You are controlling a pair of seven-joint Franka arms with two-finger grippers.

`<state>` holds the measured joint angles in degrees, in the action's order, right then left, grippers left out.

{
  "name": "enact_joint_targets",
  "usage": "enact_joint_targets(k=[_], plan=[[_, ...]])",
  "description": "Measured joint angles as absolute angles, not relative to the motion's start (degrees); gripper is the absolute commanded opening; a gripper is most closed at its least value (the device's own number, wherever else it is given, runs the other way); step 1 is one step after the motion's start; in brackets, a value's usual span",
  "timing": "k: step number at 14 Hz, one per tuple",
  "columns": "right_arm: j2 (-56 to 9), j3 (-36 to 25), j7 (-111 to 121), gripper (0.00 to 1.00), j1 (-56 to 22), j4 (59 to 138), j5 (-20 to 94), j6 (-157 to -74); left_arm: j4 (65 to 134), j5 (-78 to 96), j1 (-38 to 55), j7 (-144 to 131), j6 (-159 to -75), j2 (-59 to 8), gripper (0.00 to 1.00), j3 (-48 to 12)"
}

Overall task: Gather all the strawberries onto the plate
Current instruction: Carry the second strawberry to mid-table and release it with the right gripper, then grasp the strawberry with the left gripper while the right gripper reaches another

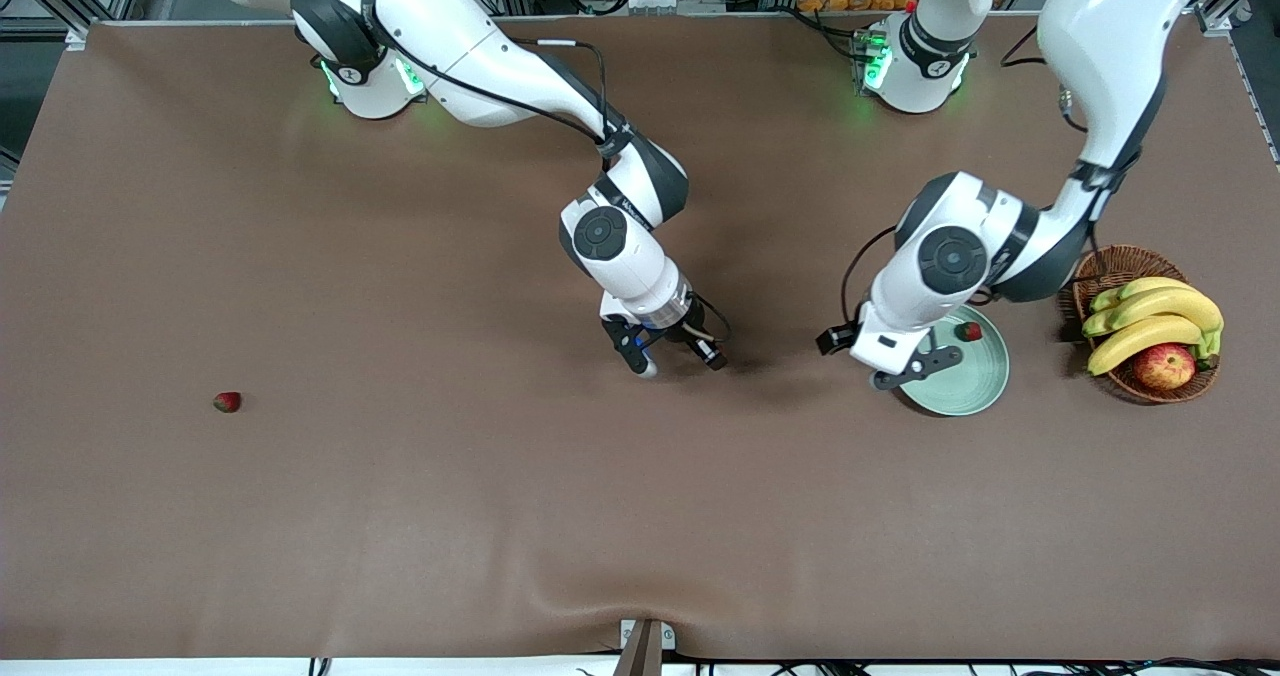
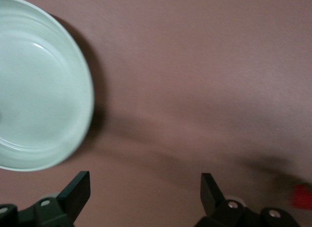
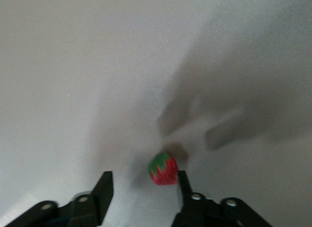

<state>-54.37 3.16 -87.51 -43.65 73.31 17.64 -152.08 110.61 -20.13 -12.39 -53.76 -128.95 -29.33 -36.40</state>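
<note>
From the front you see one strawberry point(image 1: 967, 331) on the plate point(image 1: 970, 381), another point(image 1: 227, 402) alone toward the right arm's end of the desk point(image 1: 400, 516). Left wrist: the left end effector point(image 2: 145, 193) is spread open beside the plate point(image 2: 39, 90). Right wrist: the right end effector point(image 3: 142, 194) is open around a third strawberry point(image 3: 163, 169).

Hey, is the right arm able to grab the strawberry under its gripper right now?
Probably yes. The right gripper is open, and the strawberry lies alone on the table by one finger; nothing blocks it, though it sits off-centre.
</note>
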Motion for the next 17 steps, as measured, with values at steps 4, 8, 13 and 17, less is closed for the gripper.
enact_joint_targets(k=[4, 8, 13, 17], plan=[[-53.37, 1.9, -85.99, 1.0, -40.97, 71.63, 17.48, -146.48, 107.97, -20.13, -10.95, -54.7, -128.95, -32.87, 1.0, -36.39], [-49.6, 1.69, -79.94, 1.0, -34.6, 71.08, 17.41, -136.63, 105.54, -20.13, -8.49, -57.76, -128.99, -35.01, 1.0, -36.4], [-45.72, 1.82, -63.48, 1.0, -22.69, 71.04, 17.44, -125.49, 97.15, -20.13, 1.25, -64.67, -129.02, -40.62, 0.97, -35.79], [-43.54, 2.1, -48.46, 1.0, -13.01, 71.0, 17.41, -118.13, 93.14, -20.13, 10.78, -65.24, -129.01, -43.6, 0.85, -28.98]])
